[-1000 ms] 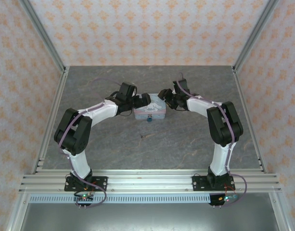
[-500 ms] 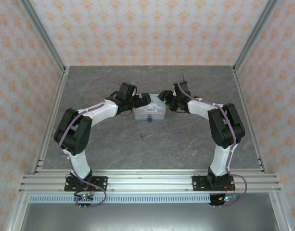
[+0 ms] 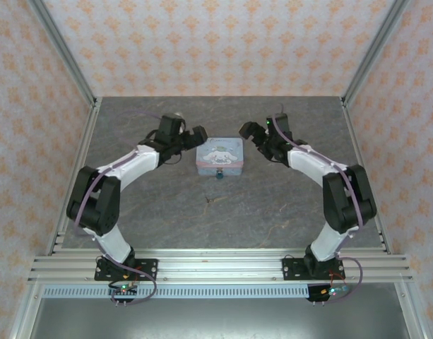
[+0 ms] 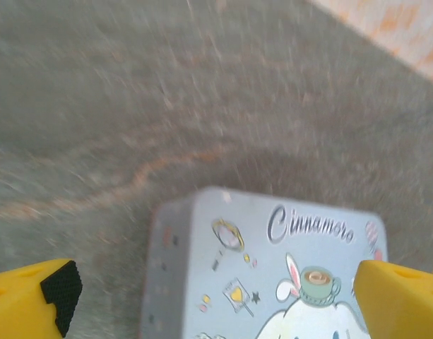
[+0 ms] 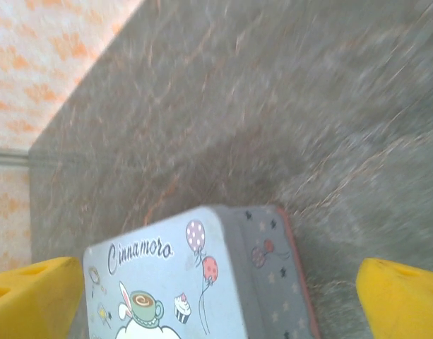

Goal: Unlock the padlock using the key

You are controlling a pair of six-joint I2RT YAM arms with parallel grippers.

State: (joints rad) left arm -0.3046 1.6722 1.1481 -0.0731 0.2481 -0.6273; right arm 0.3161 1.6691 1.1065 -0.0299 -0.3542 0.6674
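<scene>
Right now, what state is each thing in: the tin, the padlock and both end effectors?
Tin box: lid closed, lying flat.
Padlock: at the tin's near front; too small to tell whether locked.
Left end effector: open, empty, clear of the tin.
Right end effector: open, empty, clear of the tin.

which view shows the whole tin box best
Top external: the whole tin box shows, padlock at its near edge. The left wrist and right wrist views each cut it off, showing part of the lid.
</scene>
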